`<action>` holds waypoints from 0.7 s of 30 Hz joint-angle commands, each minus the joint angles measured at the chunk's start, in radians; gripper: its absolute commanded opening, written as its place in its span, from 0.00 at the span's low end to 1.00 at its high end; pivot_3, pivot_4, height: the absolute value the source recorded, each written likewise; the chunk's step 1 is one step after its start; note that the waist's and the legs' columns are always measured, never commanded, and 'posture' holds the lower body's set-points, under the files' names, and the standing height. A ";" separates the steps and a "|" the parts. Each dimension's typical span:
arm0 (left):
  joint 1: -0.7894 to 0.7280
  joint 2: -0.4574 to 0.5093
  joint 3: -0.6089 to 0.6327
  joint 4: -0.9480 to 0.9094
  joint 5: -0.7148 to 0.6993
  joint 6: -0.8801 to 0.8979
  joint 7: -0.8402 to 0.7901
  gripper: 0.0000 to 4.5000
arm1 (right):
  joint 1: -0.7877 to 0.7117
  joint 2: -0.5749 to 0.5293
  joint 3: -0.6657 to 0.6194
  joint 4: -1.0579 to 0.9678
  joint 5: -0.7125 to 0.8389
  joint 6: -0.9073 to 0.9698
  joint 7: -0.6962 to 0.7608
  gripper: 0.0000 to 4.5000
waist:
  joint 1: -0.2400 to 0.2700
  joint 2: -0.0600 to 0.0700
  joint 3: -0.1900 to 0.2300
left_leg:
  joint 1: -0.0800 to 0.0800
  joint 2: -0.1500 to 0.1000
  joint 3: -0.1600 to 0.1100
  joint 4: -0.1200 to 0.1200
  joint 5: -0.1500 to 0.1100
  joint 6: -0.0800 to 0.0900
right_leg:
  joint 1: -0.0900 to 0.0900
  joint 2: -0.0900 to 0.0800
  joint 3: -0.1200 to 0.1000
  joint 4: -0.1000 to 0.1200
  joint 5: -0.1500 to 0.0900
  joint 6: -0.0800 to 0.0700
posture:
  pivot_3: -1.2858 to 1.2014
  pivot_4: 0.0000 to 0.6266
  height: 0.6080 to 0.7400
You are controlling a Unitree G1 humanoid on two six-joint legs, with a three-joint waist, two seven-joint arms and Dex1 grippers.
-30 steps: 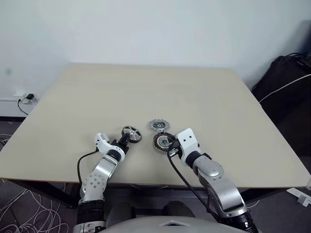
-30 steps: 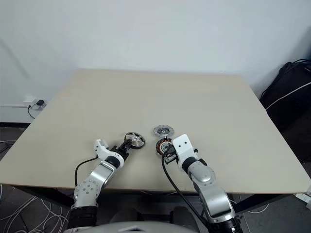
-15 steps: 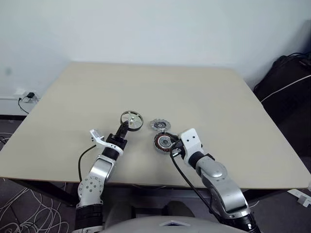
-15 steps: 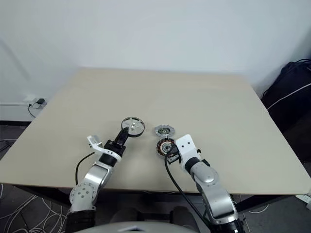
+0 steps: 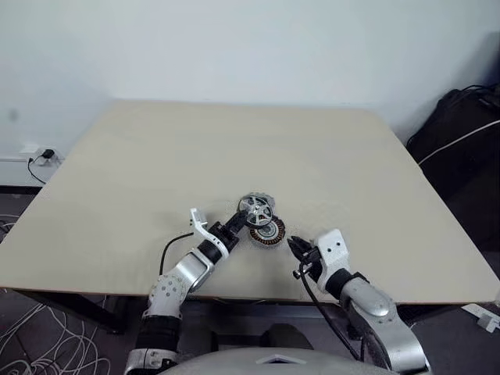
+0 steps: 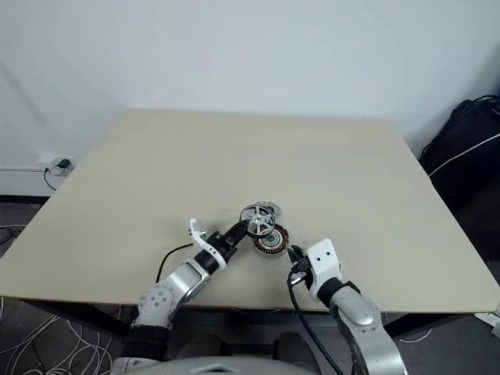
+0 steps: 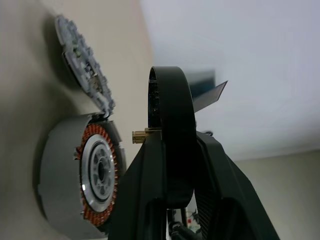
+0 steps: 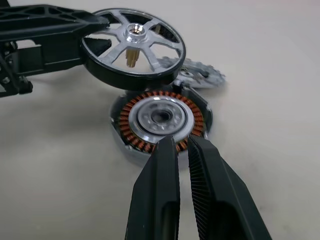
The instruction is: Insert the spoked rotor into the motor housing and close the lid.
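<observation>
I count one rotor (image 8: pixel 133 42) pinched in my left fingers (image 5: pixel 237 226) above one housing (image 5: pixel 268 231), one lid (image 8: pixel 200 74) leaning behind it; right fingers (image 8: pixel 180 150) nearly shut, empty.

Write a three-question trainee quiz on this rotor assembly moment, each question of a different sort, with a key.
1. True or false: the spoked rotor is already seated in the motor housing.
2. What grips the rotor's rim? A) the left gripper B) the right gripper C) nothing
3. Fill in: the lid leans at a slant on the far side of the housing, its near edge up at the housing's ____.

Key:
1. False. The rotor hangs above the housing, off to one side, its brass shaft not in the centre hole.
2. A. The right gripper is shut, holds nothing, and is clear of the housing on its near side.
3. rim.
</observation>
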 commanded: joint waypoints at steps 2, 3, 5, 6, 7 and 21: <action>-0.076 -0.138 -0.029 0.049 0.024 0.015 -0.046 0.09 | 0.028 0.039 -0.008 0.051 -0.023 -0.197 -0.030 0.09 | 0.001 0.000 0.000 | 0.000 0.000 0.000 0.000 0.000 0.000 | 0.000 -0.001 0.000 0.000 0.000 -0.001 | 0.52 0.00 1.00; -0.079 -0.140 -0.029 0.056 0.028 0.018 -0.050 0.09 | 0.032 0.044 -0.007 0.062 -0.027 -0.218 -0.033 0.09 | 0.002 0.000 0.000 | 0.000 0.000 0.000 0.000 0.000 0.000 | 0.000 -0.001 0.000 0.000 0.000 -0.001 | 0.52 0.00 1.00; -0.081 -0.147 -0.034 0.074 0.036 0.029 -0.065 0.09 | 0.048 0.052 -0.009 0.081 -0.031 -0.262 -0.037 0.09 | 0.001 0.001 0.000 | 0.000 0.000 0.000 0.000 0.000 0.000 | 0.000 -0.002 0.000 0.000 0.000 -0.001 | 0.52 0.00 1.00; -0.081 -0.151 -0.035 0.078 0.035 0.037 -0.070 0.09 | 0.056 0.054 -0.012 0.087 -0.029 -0.280 -0.038 0.09 | 0.002 0.001 0.000 | 0.000 0.000 0.000 0.000 0.000 0.000 | 0.000 -0.003 0.001 0.000 0.000 -0.001 | 0.52 0.00 1.00; -0.082 -0.153 -0.037 0.081 0.035 0.042 -0.074 0.09 | 0.062 0.056 -0.014 0.092 -0.027 -0.294 -0.039 0.09 | 0.002 0.001 0.000 | 0.000 0.000 0.000 0.000 0.000 0.000 | 0.000 -0.004 0.001 -0.001 0.000 -0.001 | 0.52 0.00 1.00; -0.118 -0.164 -0.051 0.175 0.095 0.073 -0.095 0.09 | 0.084 0.046 -0.022 0.109 -0.025 -0.341 -0.031 0.09 | 0.008 0.002 0.000 | 0.000 0.000 0.000 0.000 0.000 0.000 | -0.001 -0.008 0.001 0.000 0.000 -0.001 | 0.52 0.00 1.00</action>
